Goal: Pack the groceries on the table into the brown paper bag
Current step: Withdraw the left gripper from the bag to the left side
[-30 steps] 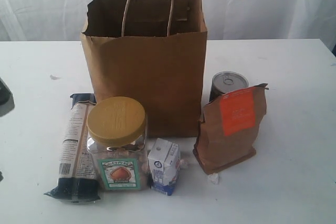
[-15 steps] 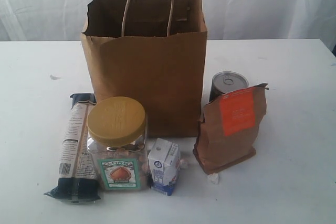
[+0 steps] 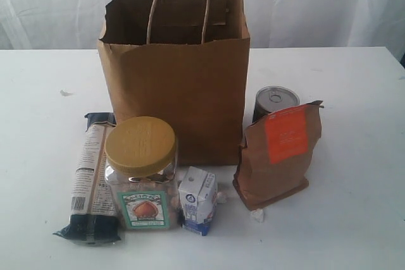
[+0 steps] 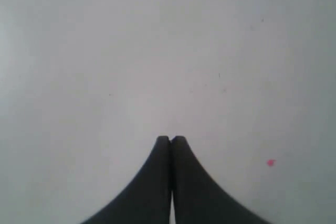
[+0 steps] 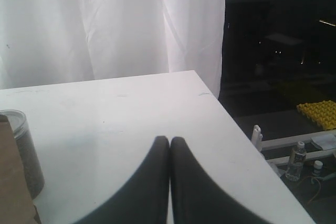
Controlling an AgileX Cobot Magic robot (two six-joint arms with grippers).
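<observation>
The brown paper bag (image 3: 177, 86) stands open and upright in the middle of the table (image 3: 354, 80). In front of it lie a long dark-blue and beige packet (image 3: 92, 178), a tan-lidded nut jar (image 3: 140, 172) and a small white-blue carton (image 3: 198, 200). To its right an orange-labelled brown pouch (image 3: 278, 156) leans in front of a dark tin can (image 3: 274, 101). My left gripper (image 4: 170, 139) is shut and empty over bare tabletop. My right gripper (image 5: 169, 140) is shut and empty, with the tin can (image 5: 21, 150) off to one side. Neither gripper shows in the exterior view.
Small white crumbs (image 3: 257, 214) lie by the pouch's base. A faint mark (image 3: 66, 93) sits on the table's left part. In the right wrist view the table's edge (image 5: 247, 135) drops to a dark floor, and a white curtain (image 5: 105, 24) hangs behind.
A dark part of the left arm at the exterior view's left edge a second ago has gone out of view. The bag and the groceries have not moved.
</observation>
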